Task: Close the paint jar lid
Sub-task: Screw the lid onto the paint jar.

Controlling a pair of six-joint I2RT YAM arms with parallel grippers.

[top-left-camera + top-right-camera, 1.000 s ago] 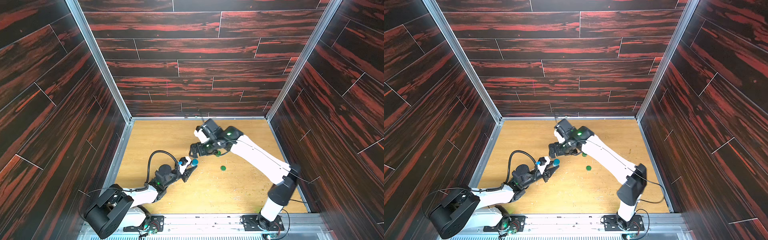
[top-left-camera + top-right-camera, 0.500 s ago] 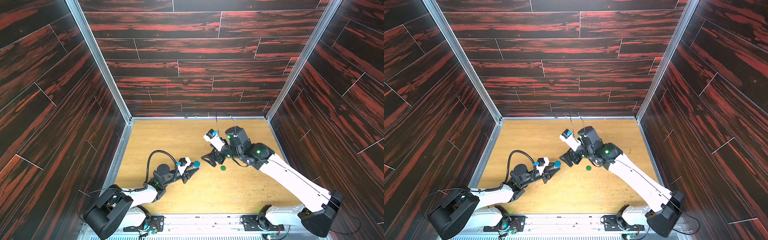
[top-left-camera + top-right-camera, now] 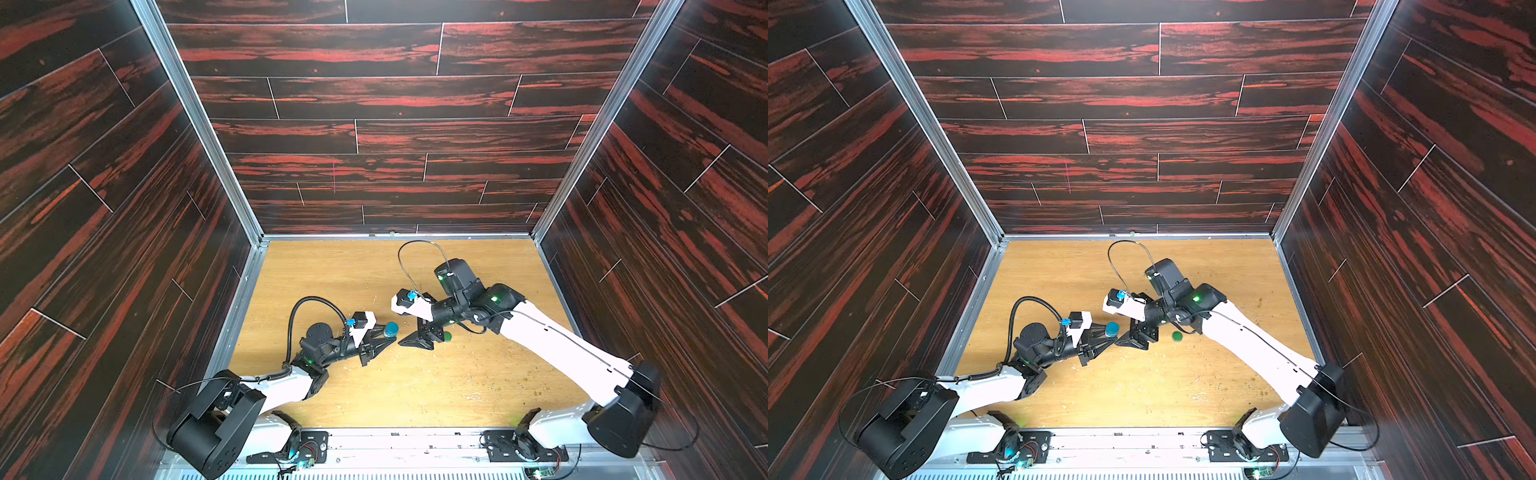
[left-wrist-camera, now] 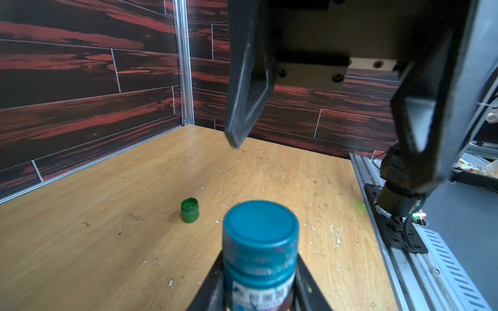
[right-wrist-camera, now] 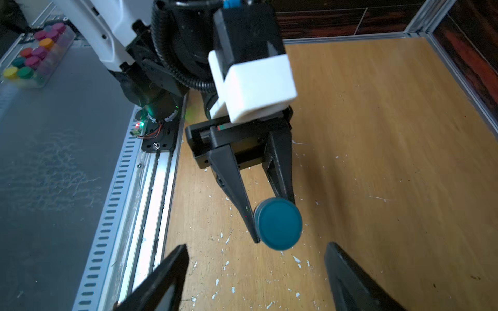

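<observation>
- Pinching one teal paint jar by its body, the left gripper has both fingers pressed against the jar's sides; in the left wrist view the jar stands upright between them.
- One teal lid sits on top of that jar; whether it is screwed tight cannot be told.
- In both top views the jar is near the middle of the one wooden table, lifted at the fingertips rather than standing on the wood.
- Two arms are in view: the left reaches in from 7 o'clock, the right from 5 o'clock.
- The right gripper is just at 3 o'clock of the jar, its two fingers spread and holding nothing; in the right wrist view they stand either side of the lid without touching it.
- One small green paint jar stands on the table at 3 o'clock of the jar, just beyond the right gripper, apart from both grippers.
- One clear box of pots with coloured lids rests on the grey surface outside the table rail; the pots are too small to count surely.
</observation>
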